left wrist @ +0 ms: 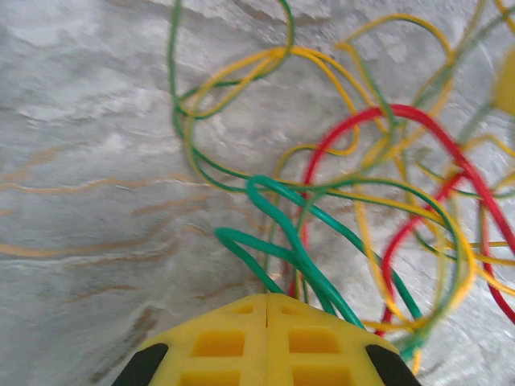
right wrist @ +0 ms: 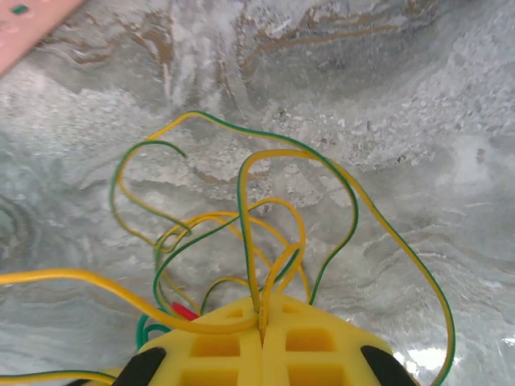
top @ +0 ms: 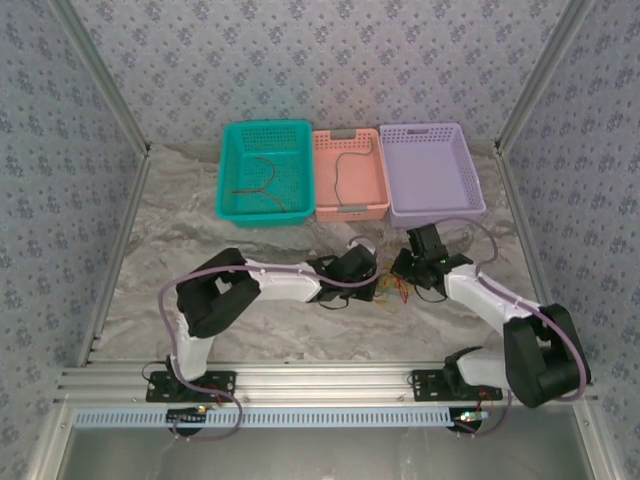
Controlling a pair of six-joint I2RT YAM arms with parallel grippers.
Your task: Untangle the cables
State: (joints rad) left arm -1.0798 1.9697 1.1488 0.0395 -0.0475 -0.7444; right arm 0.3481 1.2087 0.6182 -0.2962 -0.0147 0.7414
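The cables (top: 390, 290) lie in a tangle on the marble table between my two grippers. In the left wrist view they are green (left wrist: 282, 233), red (left wrist: 402, 121) and yellow (left wrist: 265, 60) loops. My left gripper (left wrist: 266, 296) (top: 374, 278) is shut. Two strands of the green cable run in behind its tips, right beside the seam. My right gripper (right wrist: 263, 301) (top: 404, 272) is shut on a yellow-green striped cable (right wrist: 245, 217), which rises out of the seam along with a plain yellow one (right wrist: 121, 289).
Three baskets stand in a row at the back. The teal basket (top: 228, 170) holds a brown cable (top: 262, 185), the pink basket (top: 347, 133) holds a thin dark cable (top: 340, 175), and the purple basket (top: 432, 213) is on the right. Metal frame rails run along both sides.
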